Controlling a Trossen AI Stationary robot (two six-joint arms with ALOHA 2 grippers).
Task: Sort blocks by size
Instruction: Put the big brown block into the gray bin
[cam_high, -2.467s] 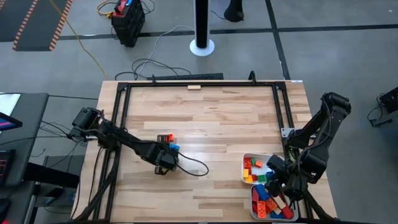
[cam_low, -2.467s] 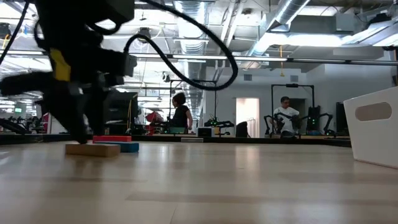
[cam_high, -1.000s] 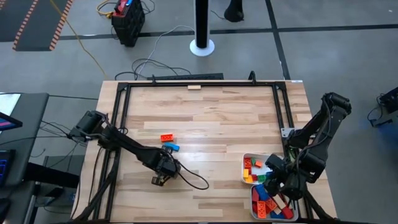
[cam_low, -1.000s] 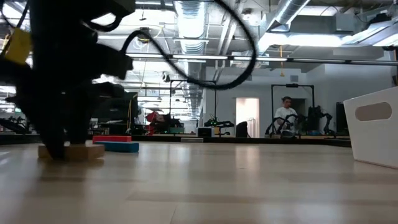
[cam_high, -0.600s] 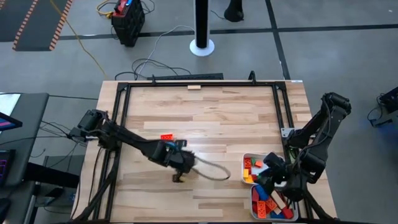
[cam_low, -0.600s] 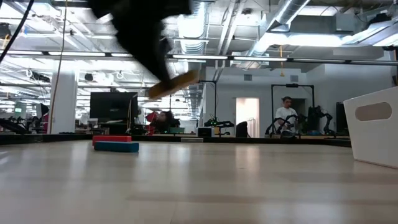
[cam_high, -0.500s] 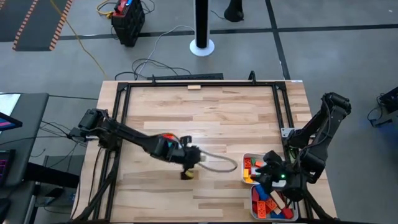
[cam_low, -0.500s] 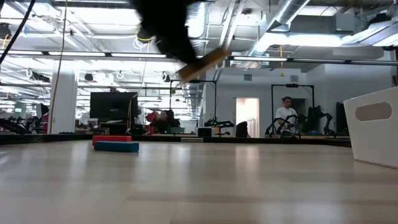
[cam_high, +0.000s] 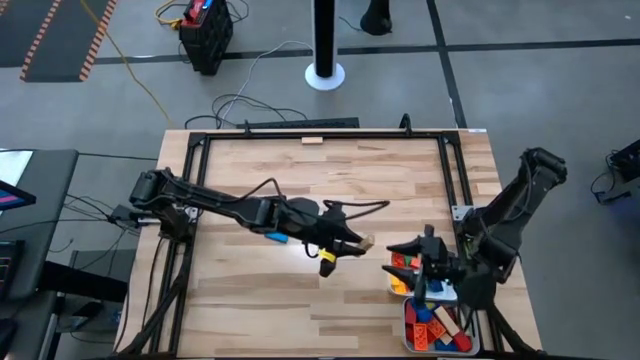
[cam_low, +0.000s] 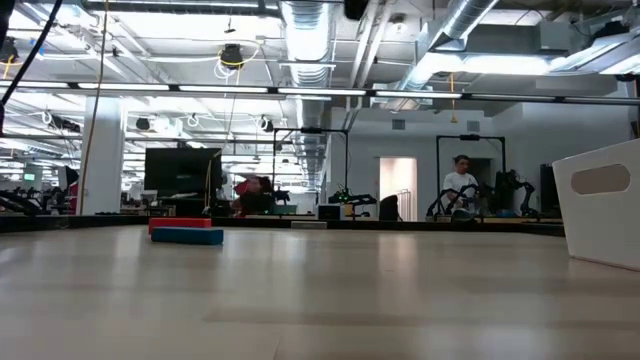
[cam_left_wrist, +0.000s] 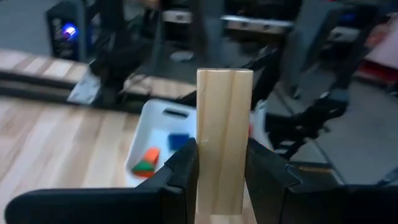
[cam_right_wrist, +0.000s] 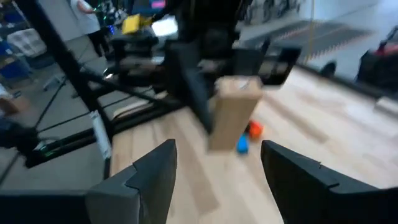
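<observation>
Long tan wooden block (cam_left_wrist: 224, 143): held upright between the fingers (cam_left_wrist: 185, 169) of the left gripper (cam_high: 352, 243), clear of the surface, over the middle of the tabletop (cam_high: 380, 180) toward its right half. The left gripper is clamped narrowly on the block; its arm stretches in from the left edge.

Red brick (cam_low: 186, 224) and blue brick (cam_low: 187, 236): lying together on the tabletop left of centre, the blue one touching the red one on the nearer side.

Mixed coloured bricks (cam_high: 432, 322): heaped in two white trays (cam_high: 397, 254) at the front right corner.

Right gripper (cam_high: 410, 247): held just beside the trays at their inner side, fingers (cam_right_wrist: 149, 177) spread wide and holding nothing, pointing toward the wooden block.

Person (cam_low: 460, 187): in the room beyond the far edge.
</observation>
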